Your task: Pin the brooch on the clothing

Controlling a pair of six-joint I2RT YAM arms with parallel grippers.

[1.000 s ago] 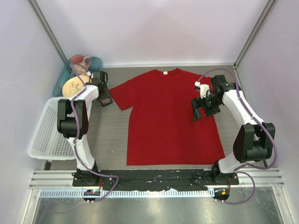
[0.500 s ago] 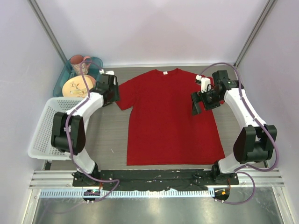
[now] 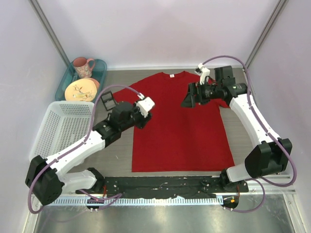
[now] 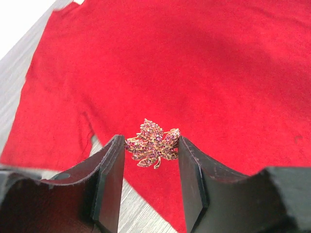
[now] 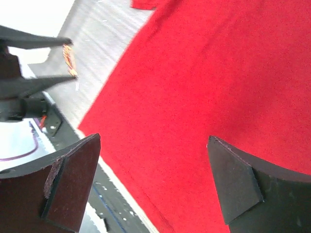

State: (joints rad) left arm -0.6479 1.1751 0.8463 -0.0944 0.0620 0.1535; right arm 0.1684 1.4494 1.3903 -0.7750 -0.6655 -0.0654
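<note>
**Top view.** The red T-shirt (image 3: 180, 131) lies flat on the table (image 3: 116, 145), neck at the far side. The left gripper (image 3: 145, 119) hangs over the shirt's left chest area, and the brooch is too small to make out here. The right gripper (image 3: 187, 100) hovers over the upper right chest, jaws spread. A small black box (image 3: 108, 101) lies beside the left sleeve. A white basket (image 3: 63, 131) and a blue tray (image 3: 100, 68) stand at the left.

**Left wrist view.** The left gripper (image 4: 149, 162) clamps the brooch (image 4: 153, 144), a pink jewelled maple leaf, edge to edge between both fingers (image 4: 111, 174). The T-shirt (image 4: 194, 63) lies below it.

**Right wrist view.** The right gripper (image 5: 153, 179) stands wide open and holds nothing, above the T-shirt (image 5: 218, 73). At upper left, the left gripper (image 5: 68, 62) carries the brooch (image 5: 69, 60) edge-on.
</note>
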